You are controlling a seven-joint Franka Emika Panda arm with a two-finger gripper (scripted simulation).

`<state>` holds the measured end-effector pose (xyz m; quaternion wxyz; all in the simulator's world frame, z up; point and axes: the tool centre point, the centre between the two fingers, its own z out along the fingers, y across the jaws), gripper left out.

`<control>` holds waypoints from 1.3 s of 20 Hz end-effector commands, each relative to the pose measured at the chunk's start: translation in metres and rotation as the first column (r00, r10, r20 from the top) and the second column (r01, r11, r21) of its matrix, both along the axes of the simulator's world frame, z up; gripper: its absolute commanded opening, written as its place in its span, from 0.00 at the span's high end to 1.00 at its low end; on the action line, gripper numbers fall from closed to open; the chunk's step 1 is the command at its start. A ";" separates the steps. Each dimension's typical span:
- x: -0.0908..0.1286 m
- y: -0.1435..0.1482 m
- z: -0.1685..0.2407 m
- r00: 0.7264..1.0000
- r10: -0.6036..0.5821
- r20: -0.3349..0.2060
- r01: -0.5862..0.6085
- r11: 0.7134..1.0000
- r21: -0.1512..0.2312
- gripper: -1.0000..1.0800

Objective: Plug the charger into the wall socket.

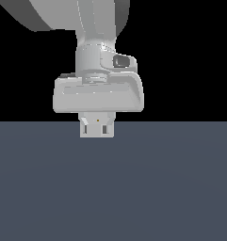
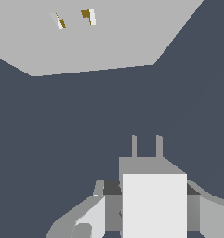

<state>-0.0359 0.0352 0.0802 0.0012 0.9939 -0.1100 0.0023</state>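
Note:
The charger (image 2: 154, 204) is a small off-white cube with two thin prongs sticking out ahead of it. My gripper (image 2: 150, 211) is shut on it, with a grey finger (image 2: 88, 221) pressed against each side. In the exterior view the charger (image 1: 96, 125) hangs just under the wide gripper body, low over the floor. The wall socket (image 2: 99, 44) is a pale-grey flat plate with two small slots. It shows only in the wrist view, well ahead of the prongs and off their line. A wide gap of dark floor separates the prongs from the plate.
A flat dark blue-grey floor (image 1: 113, 188) spreads under the arm in both views. The background above it is black. The arm's thick grey links (image 1: 93, 28) rise above the gripper.

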 end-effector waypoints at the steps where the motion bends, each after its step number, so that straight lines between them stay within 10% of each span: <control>1: 0.009 0.009 0.009 0.999 0.042 -0.001 -0.042 0.999 0.000 1.00; 26: 0.046 0.020 0.020 0.995 0.100 -0.001 -0.100 0.995 0.002 1.00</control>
